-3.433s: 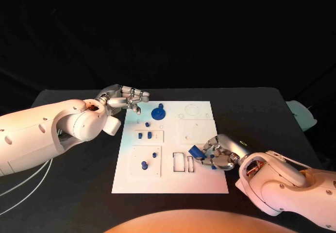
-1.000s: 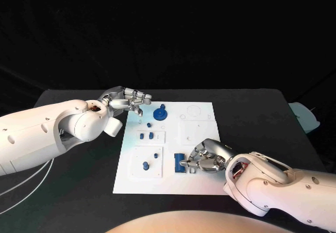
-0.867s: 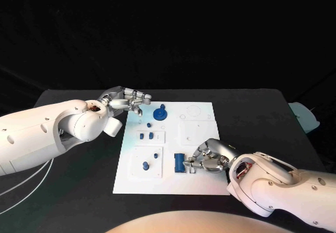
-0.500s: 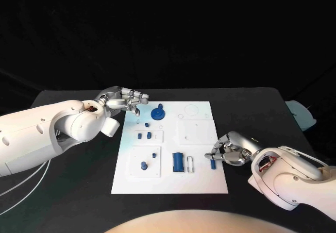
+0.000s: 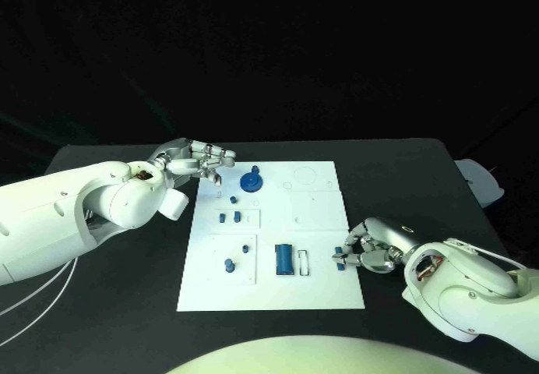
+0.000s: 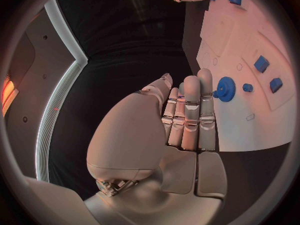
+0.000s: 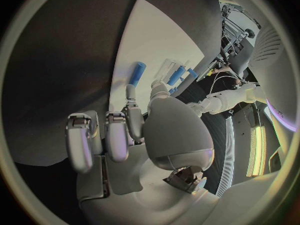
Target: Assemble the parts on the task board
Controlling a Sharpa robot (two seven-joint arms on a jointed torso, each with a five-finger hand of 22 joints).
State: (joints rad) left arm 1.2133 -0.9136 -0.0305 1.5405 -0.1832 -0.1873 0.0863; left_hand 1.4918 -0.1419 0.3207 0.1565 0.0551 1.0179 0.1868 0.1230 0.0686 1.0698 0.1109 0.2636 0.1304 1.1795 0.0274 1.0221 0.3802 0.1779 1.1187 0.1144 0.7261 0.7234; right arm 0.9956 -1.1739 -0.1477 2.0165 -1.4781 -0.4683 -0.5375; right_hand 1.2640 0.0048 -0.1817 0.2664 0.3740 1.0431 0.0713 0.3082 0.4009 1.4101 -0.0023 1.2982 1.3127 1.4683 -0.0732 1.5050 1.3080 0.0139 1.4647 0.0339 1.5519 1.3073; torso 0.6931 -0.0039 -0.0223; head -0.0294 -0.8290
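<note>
The white rectangular task board (image 5: 320,292) lies in the middle of the black table (image 5: 416,179), its long axis running from the robot's side to the far side. On its near right part lies a small blue bar-shaped part (image 5: 339,259), its long axis running near to far along the board's length, flat on the white surface close to the right edge. The right hand (image 5: 366,248) rests at that edge, its fingertips (image 5: 339,252) at the bar; whether they pinch it or only touch it I cannot tell. In the right wrist view the same bar (image 7: 137,73) lies just beyond one extended finger, while the other fingers (image 7: 94,142) are curled in.

Left of the bar, a larger blue rectangular block (image 5: 285,259) sits in a slot, its long axis also near to far, with a narrow empty outlined slot (image 5: 305,262) between the two. On the board's far part stands a round blue gear with a knob (image 5: 251,181).

The left hand (image 5: 202,161) hovers at the far left corner of the board, holding nothing; in the left wrist view its fingers (image 6: 190,115) are stretched out straight, side by side, towards the gear (image 6: 224,89).
</note>
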